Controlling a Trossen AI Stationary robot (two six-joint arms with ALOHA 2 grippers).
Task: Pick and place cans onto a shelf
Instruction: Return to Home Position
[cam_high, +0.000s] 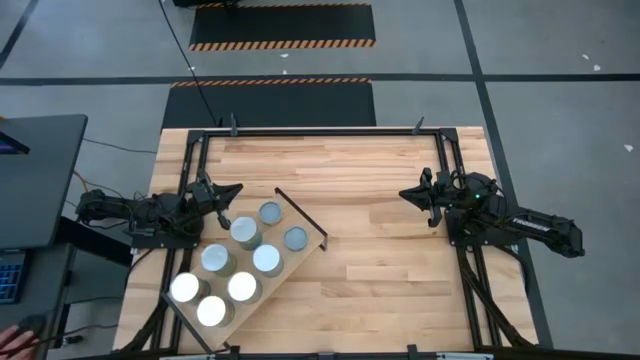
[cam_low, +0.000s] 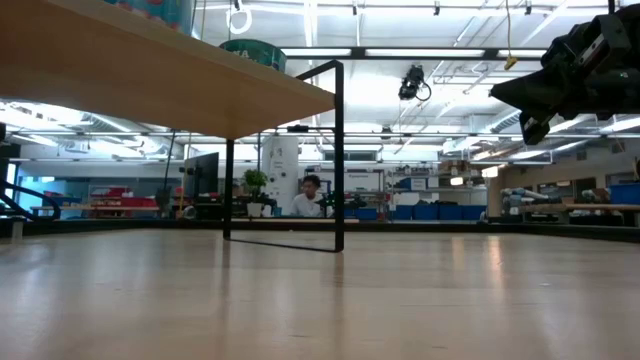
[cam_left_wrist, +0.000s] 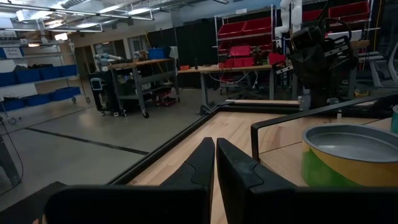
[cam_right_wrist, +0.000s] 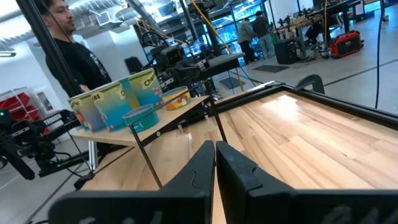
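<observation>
Left pincer (cam_high: 222, 195) (closed) hangs beside cans (cam_high: 245, 232) on the shelf (cam_high: 290, 264); right pincer (cam_high: 408, 194) closed, well apart.

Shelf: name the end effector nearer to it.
Left. The left end effector is close beside the shelf, next to its cans; the right end effector is well across the table from it.

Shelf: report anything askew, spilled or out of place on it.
Only the shelf itself: it sits diagonally, not square with the table edges. All eight cans stand upright on it, none tipped.
</observation>
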